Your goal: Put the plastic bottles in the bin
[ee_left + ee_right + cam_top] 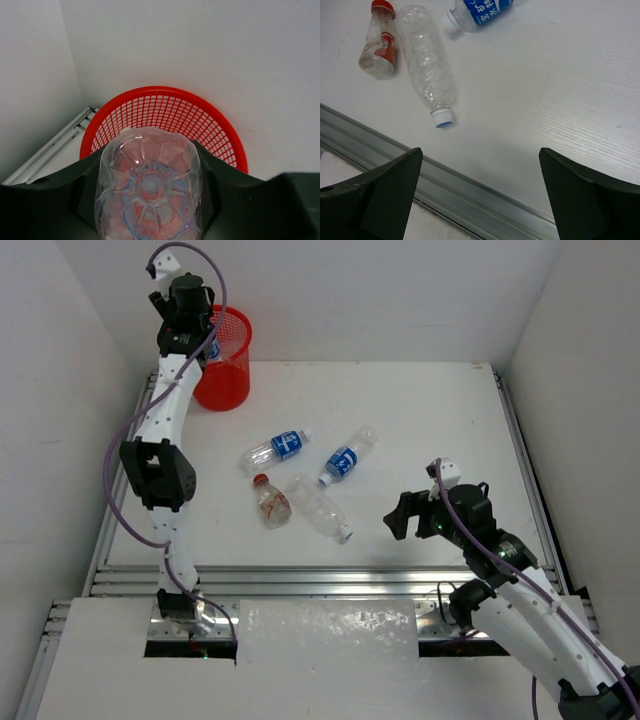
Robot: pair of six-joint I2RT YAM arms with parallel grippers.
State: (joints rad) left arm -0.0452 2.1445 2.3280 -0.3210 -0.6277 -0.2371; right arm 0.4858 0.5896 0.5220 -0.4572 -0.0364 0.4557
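Note:
My left gripper point(200, 340) is shut on a clear blue-labelled bottle point(148, 187) and holds it over the red mesh bin point(228, 365), whose rim point(165, 91) lies just beyond the bottle's base. Several bottles lie on the table: two blue-labelled ones point(276, 448) point(347, 456), a red-capped brownish one point(270, 500) and an unlabelled one point(319, 507). My right gripper point(404, 516) is open and empty, right of the unlabelled bottle point(426, 72). The right wrist view also shows the red-capped bottle point(379, 41) and a blue-labelled one point(475, 13).
White walls close in the table at the back and both sides. A metal rail point(470, 192) runs along the near table edge, below my right gripper. A side rail point(55, 147) runs left of the bin.

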